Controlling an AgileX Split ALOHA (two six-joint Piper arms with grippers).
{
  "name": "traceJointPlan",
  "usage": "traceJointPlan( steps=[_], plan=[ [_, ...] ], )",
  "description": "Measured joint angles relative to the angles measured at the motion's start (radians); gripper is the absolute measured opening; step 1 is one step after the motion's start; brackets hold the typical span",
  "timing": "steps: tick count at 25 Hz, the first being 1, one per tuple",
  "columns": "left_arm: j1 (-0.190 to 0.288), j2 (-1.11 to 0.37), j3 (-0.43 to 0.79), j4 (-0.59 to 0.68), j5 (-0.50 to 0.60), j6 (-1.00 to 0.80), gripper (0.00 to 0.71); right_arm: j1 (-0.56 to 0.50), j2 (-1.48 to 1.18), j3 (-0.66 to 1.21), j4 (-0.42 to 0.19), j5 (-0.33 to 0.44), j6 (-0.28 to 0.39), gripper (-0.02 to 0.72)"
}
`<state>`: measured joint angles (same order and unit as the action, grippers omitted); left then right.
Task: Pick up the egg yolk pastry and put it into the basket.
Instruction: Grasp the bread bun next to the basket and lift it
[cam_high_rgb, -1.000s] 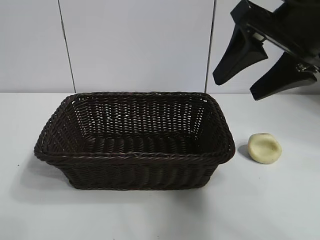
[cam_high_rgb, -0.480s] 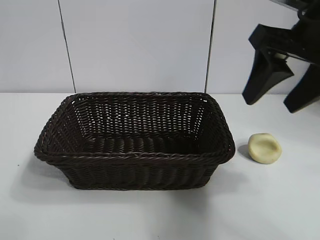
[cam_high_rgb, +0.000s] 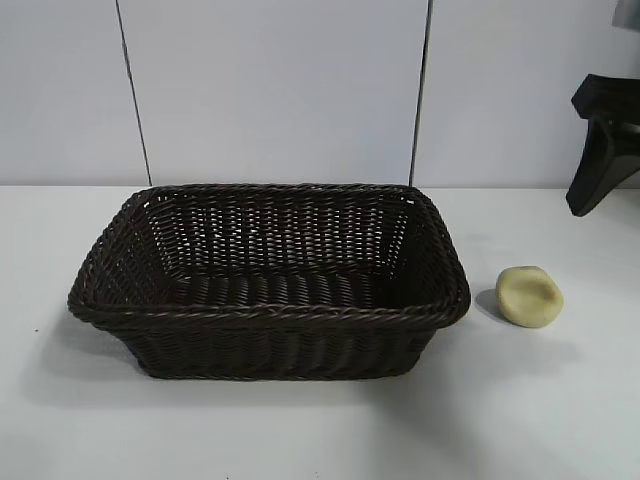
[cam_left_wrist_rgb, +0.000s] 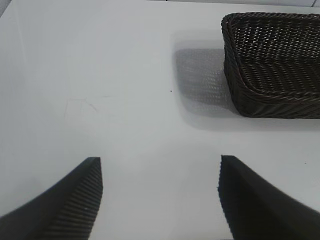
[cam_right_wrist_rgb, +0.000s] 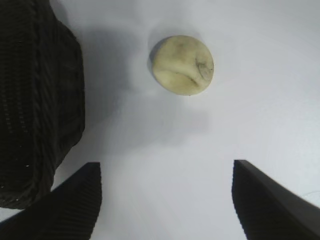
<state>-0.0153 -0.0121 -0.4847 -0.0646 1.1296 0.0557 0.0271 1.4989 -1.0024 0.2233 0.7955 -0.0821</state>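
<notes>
The egg yolk pastry (cam_high_rgb: 530, 296), a small pale yellow lump with a dented top, lies on the white table just right of the basket (cam_high_rgb: 268, 318); it also shows in the right wrist view (cam_right_wrist_rgb: 183, 64). The dark brown wicker basket is empty; its side shows in the right wrist view (cam_right_wrist_rgb: 35, 100) and in the left wrist view (cam_left_wrist_rgb: 272, 65). My right gripper (cam_right_wrist_rgb: 166, 170) is open and empty, above the table near the pastry; only one finger (cam_high_rgb: 598, 150) shows at the exterior view's right edge. My left gripper (cam_left_wrist_rgb: 160, 165) is open and empty, above bare table beside the basket.
The white table (cam_high_rgb: 320, 430) runs to a pale panelled wall (cam_high_rgb: 270, 90) behind the basket. The basket's shadow (cam_left_wrist_rgb: 200, 75) falls on the table beside it.
My right gripper has moved right and down in the exterior view, from the upper right corner to the frame's right edge, where only one finger still shows. Pastry and basket have not moved.
</notes>
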Motion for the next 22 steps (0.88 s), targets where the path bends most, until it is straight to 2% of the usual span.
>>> traceJointPlan(
  steps=[16, 22],
  plan=[
    [0.0, 0.0, 0.0, 0.0, 0.0, 0.0, 0.487, 0.0, 0.269, -0.001, 0.022, -0.31, 0.008, 0.529],
    [0.0, 0.0, 0.0, 0.0, 0.0, 0.0, 0.487, -0.002, 0.353, -0.005, 0.042, -0.377, 0.008, 0.529]
  ],
)
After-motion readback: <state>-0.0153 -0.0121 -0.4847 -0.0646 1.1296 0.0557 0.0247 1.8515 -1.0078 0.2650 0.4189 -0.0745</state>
